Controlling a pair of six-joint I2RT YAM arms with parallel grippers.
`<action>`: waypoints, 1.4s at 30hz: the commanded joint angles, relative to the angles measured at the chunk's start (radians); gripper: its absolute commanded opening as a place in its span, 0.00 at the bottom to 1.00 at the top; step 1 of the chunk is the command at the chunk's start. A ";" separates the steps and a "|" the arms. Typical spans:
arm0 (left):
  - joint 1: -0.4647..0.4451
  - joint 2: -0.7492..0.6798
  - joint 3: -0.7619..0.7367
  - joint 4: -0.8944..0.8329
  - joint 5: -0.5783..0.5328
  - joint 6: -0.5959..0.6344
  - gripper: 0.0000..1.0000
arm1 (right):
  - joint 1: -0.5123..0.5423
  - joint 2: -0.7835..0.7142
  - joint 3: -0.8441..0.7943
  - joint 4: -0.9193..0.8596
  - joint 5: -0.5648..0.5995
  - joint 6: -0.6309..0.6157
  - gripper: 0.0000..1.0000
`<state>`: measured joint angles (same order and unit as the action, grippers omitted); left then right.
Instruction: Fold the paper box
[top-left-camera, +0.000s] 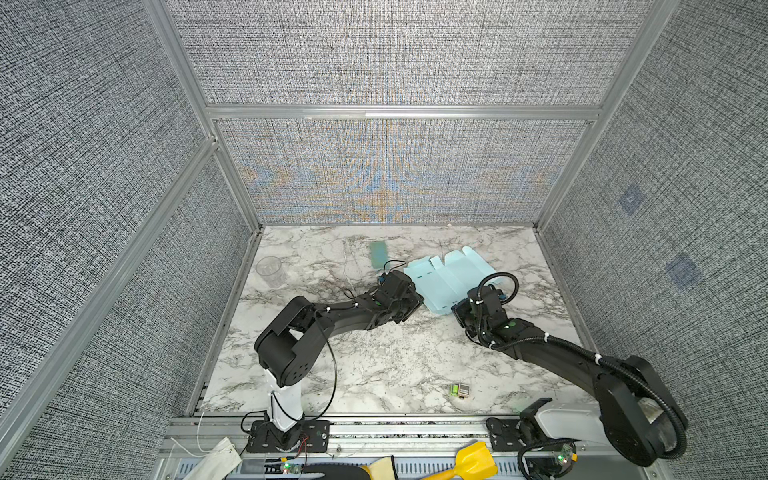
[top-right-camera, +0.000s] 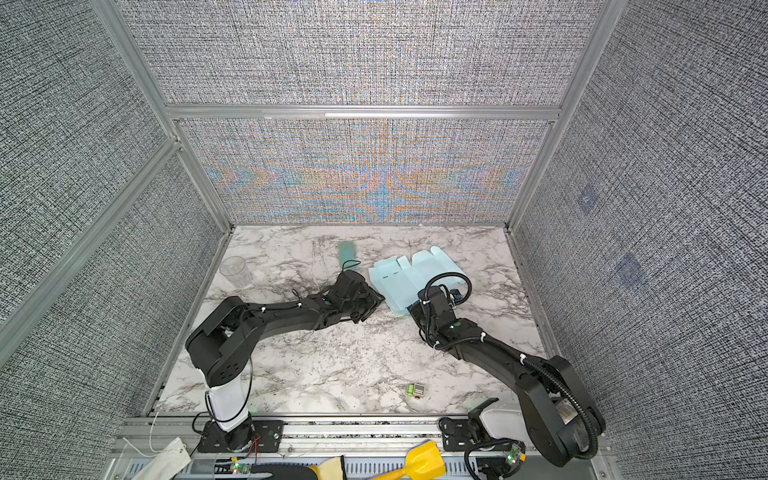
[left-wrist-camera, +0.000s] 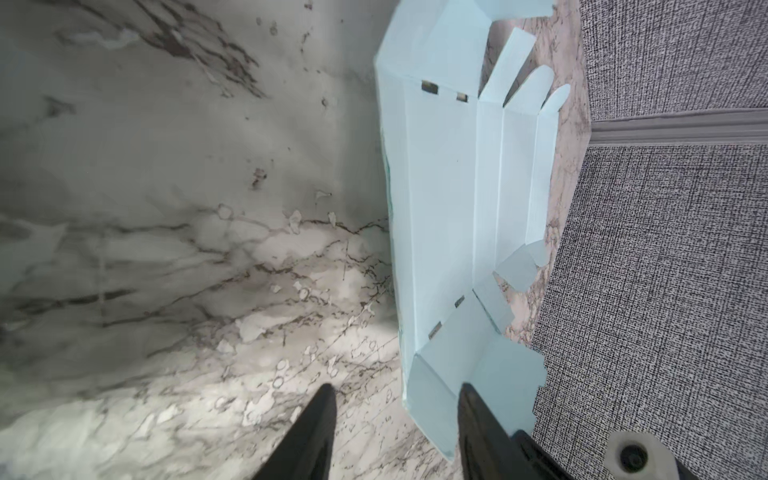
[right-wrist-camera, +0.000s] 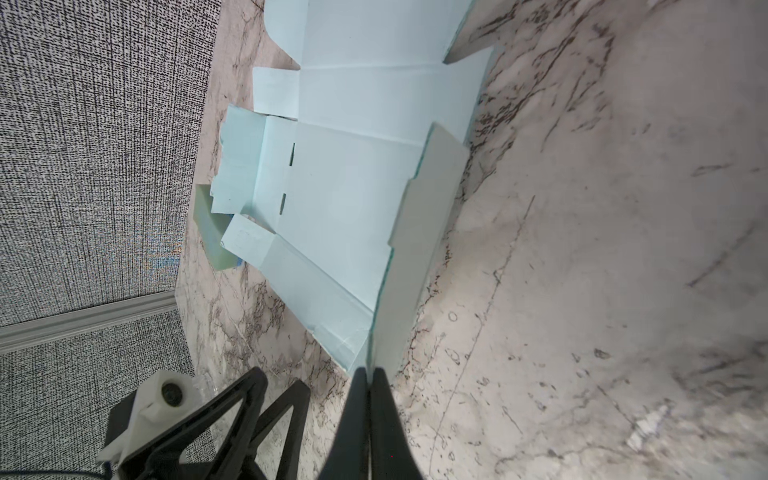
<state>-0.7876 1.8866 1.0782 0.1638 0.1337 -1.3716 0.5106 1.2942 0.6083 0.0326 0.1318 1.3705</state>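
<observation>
The paper box (top-left-camera: 446, 279) (top-right-camera: 409, 277) lies mostly flat on the marble table (top-left-camera: 374, 365) as a pale blue creased sheet with flaps and tabs. My right gripper (right-wrist-camera: 368, 372) is shut on the sheet's near edge, and the side flap (right-wrist-camera: 419, 232) it pinches stands upright. It sits at the sheet's near corner in both top views (top-left-camera: 456, 309) (top-right-camera: 410, 309). My left gripper (left-wrist-camera: 397, 390) (top-left-camera: 419, 300) is open at the sheet's left near corner. One finger (left-wrist-camera: 478, 419) is over a raised end flap (left-wrist-camera: 432, 395) and the other finger (left-wrist-camera: 320, 419) is over bare marble.
A teal-green strip (top-left-camera: 378, 254) (top-right-camera: 346, 251) lies just behind the left gripper, to the left of the sheet. A clear cup (top-left-camera: 271, 271) stands at the far left. A small green and grey block (top-left-camera: 459, 390) lies near the front edge. Fabric walls close three sides.
</observation>
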 joint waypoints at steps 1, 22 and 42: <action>0.009 0.039 0.016 0.074 0.013 -0.024 0.50 | 0.003 0.005 -0.004 0.028 0.003 0.016 0.00; 0.068 0.198 0.121 0.136 0.138 0.021 0.11 | -0.001 0.054 0.037 0.015 -0.023 -0.044 0.00; 0.172 0.040 0.151 -0.255 0.198 0.530 0.00 | -0.043 -0.134 0.215 -0.284 -0.113 -0.611 0.60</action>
<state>-0.6395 1.9560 1.2270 0.0521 0.3218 -1.0271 0.4816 1.1862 0.7860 -0.1581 0.0654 0.9535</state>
